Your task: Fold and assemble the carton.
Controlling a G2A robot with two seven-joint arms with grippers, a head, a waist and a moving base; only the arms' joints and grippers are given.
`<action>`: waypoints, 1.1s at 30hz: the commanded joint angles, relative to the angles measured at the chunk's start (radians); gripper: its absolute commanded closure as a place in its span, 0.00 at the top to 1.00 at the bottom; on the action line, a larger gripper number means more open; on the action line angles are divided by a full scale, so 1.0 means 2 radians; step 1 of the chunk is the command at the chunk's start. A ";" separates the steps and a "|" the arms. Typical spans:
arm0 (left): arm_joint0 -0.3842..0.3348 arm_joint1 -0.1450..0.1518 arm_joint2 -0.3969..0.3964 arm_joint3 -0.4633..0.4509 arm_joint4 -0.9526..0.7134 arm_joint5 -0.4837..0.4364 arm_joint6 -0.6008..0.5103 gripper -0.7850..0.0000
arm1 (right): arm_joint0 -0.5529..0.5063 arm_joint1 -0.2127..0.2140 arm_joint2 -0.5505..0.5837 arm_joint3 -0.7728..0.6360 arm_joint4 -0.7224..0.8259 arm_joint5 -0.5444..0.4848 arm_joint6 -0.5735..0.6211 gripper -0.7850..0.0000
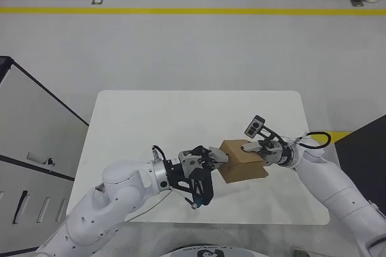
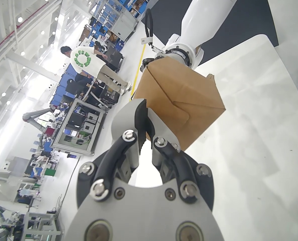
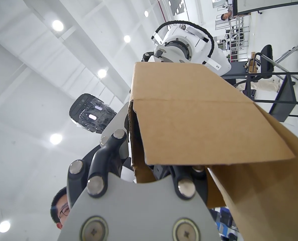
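Note:
A brown carton (image 1: 242, 162) is held well above the white table (image 1: 148, 122), near its front right part, between my two grippers. My left gripper (image 1: 212, 159) is at the carton's left end. In the left wrist view it (image 2: 147, 120) is shut on a lower corner of the carton (image 2: 184, 94), whose end flaps are folded in. My right gripper (image 1: 257, 149) is at the far right corner of the carton. In the right wrist view it (image 3: 136, 141) is shut on the wall of the carton (image 3: 201, 124); one finger (image 3: 116, 126) is outside, the other is hidden behind a loose flap.
A grey cabinet (image 1: 19, 128) stands left of the table and a dark surface (image 1: 373, 138) lies to its right. The table's front edge (image 1: 244, 223) runs close under both arms. The back and left of the tabletop are bare.

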 commanded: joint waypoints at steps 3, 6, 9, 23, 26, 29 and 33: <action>-0.003 0.001 0.004 0.000 0.009 -0.008 0.008 0.00 | -0.004 -0.001 0.008 -0.001 0.000 -0.004 0.008 0.00; -0.003 0.001 0.007 -0.003 0.015 -0.012 0.012 0.00 | -0.007 -0.003 0.013 -0.004 0.001 -0.006 0.008 0.00; -0.002 0.002 0.008 -0.006 0.018 -0.013 0.015 0.00 | -0.008 -0.004 0.016 -0.007 0.000 -0.006 0.008 0.00; -0.010 0.001 0.020 -0.012 0.033 -0.015 0.012 0.00 | -0.012 -0.007 0.023 -0.017 -0.001 -0.007 0.008 0.00; -0.014 0.000 0.023 -0.010 0.033 -0.014 0.011 0.00 | -0.012 -0.008 0.024 -0.018 -0.001 -0.006 0.008 0.00; -0.017 -0.001 0.026 -0.009 0.033 -0.015 0.009 0.00 | -0.012 -0.008 0.023 -0.019 -0.002 -0.005 0.008 0.00; -0.022 -0.001 0.030 -0.007 0.035 -0.016 0.005 0.00 | -0.011 -0.009 0.023 -0.019 -0.005 -0.003 0.008 0.00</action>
